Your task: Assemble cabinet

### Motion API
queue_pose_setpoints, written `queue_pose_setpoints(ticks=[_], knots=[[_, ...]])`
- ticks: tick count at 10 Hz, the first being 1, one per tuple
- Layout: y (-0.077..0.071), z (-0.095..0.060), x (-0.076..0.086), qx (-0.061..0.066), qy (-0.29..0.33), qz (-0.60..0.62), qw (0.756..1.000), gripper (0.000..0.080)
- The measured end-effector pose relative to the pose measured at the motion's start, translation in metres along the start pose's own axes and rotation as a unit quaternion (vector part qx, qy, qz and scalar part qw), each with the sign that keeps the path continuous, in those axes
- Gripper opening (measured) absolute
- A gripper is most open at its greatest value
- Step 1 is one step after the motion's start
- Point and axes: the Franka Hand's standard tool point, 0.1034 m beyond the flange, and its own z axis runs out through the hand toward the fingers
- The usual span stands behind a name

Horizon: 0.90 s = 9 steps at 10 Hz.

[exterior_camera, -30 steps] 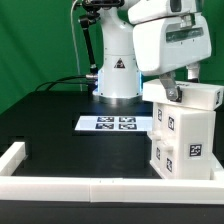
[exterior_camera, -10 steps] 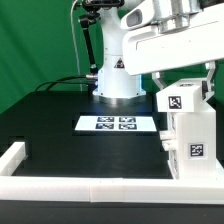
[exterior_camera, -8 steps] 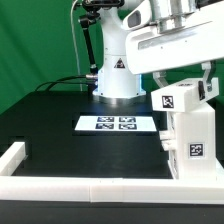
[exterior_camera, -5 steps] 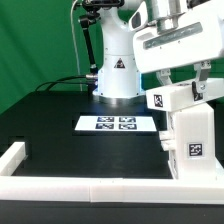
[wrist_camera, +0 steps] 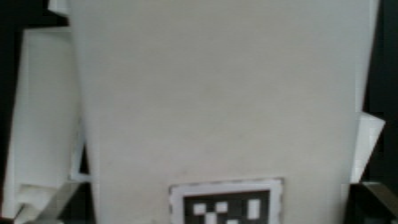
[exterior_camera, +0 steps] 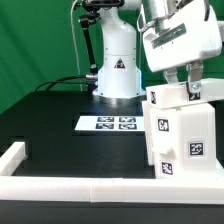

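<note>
- Cabinet: tall white tagged body standing upright on the black bench, at the exterior view's right, close to the long white border rail along the near edge.
- Three square tags show on the faces turned toward the exterior camera: one high, two lower down near the base.
- Tool: set down on the top of the cabinet. One silver finger shows at the upper edge on the exterior view's right; the other is hidden behind the white parts. It looks closed on a piece at the top, but the contact cannot be confirmed, so the grip state is recorded as undetermined.
- Wrist view: filled by a broad plain white panel with one tag at its lower edge; narrower white edges stand to either side. Which cabinet part this is cannot be told.
- Marker board: flat on the bench before the robot base, apart from the cabinet.
- Progress, judged: late stage. The body is upright and already looks like one stacked block, and no loose parts lie elsewhere on the visible bench.
- Left, judged: seating or aligning the top piece under the tool, then release. The seam between top piece and body is not clear enough to say whether it sits fully home.
</note>
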Motion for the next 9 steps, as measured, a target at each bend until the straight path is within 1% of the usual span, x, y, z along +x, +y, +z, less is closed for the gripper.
queue_pose_setpoints(ticks=[1, 3, 5, 6, 7, 8, 9], knots=[[-0.001, 0.0, -0.003, 0.001, -0.003, 0.033, 0.999, 0.056], [0.001, 0.002, -0.016, -0.006, -0.01, 0.13, 0.991, 0.056], [0.003, 0.005, -0.025, -0.011, -0.023, 0.248, 0.968, 0.056], [0.003, 0.005, -0.026, -0.011, -0.026, 0.279, 0.96, 0.056], [0.002, 0.005, -0.025, -0.009, -0.031, 0.312, 0.949, 0.056], [0.002, 0.004, -0.024, -0.008, -0.035, 0.326, 0.945, 0.056], [0.001, 0.004, -0.024, -0.004, -0.037, 0.349, 0.936, 0.056]])
